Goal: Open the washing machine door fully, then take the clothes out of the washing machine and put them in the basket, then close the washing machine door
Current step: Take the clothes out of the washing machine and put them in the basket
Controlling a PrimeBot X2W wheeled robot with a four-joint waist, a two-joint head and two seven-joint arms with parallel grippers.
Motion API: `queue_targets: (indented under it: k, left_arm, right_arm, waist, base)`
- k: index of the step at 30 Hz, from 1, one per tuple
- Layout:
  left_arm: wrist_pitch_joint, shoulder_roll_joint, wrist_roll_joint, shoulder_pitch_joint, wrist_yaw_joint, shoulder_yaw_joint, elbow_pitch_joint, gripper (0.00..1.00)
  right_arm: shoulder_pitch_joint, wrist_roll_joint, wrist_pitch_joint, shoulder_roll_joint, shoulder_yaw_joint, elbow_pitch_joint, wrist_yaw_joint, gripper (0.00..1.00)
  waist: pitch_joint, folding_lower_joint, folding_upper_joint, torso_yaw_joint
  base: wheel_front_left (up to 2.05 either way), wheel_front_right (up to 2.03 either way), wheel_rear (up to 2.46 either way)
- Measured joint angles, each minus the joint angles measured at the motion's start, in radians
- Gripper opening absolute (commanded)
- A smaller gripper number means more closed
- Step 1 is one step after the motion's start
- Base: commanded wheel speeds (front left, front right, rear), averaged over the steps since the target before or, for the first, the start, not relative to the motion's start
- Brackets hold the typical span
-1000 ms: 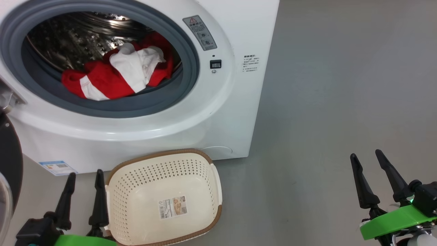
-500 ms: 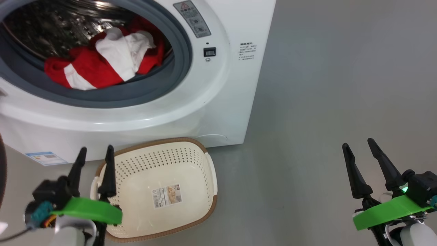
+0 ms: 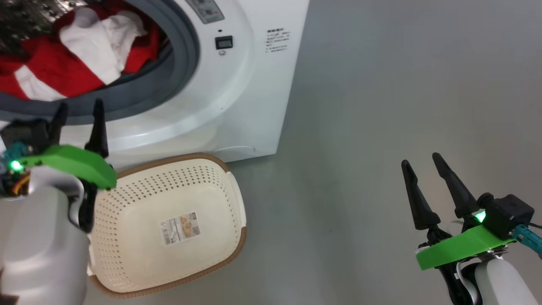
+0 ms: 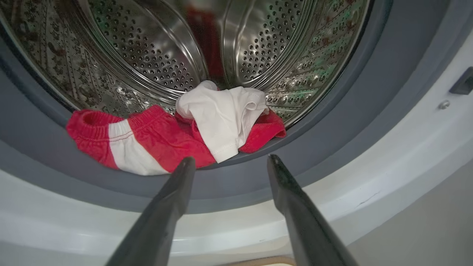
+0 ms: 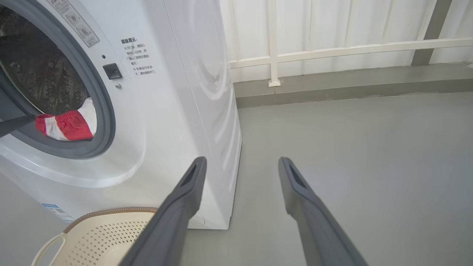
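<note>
You are on the second step: fetching the clothes (image 4: 192, 129). The mouth of the washing machine (image 3: 237, 106) gapes straight ahead of your left jaws, so the door step looks done. Those jaws stand parted and empty, tips just short of the grey gasket (image 4: 229, 184). The red-and-white heap lies just beyond the tips, spilling onto the gasket lip at the front of the drum (image 4: 155, 55). The basket (image 3: 139, 199) sits below and behind them, with nothing in it. Your right jaws hang parted and empty too, well off to the side over the floor (image 3: 381, 106). Next, push the left jaws forward over the lip, straddle a fold of the white piece, and close.
</note>
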Motion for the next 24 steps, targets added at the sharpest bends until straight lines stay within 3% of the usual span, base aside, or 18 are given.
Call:
queue_targets:
  k: [7,24]
  left_arm:
    - [0.033,0.024,0.014,-0.203,0.026,-0.003,0.176,1.00]
    - [0.084,0.103,0.046,-0.502,0.117,-0.017,0.425,1.00]
  right_arm:
    - [-0.038,0.002,0.000,0.030,0.006,0.005,0.000,1.00]
    - [-0.114,0.010,0.000,0.059,0.041,0.000,0.000,1.00]
  waist:
    - [0.054,0.0000,0.0000,-0.052]
    - [0.163,0.0000,0.0000,-0.118]
  base:
    - [0.00,0.00,0.00]
    - [0.00,0.00,0.00]
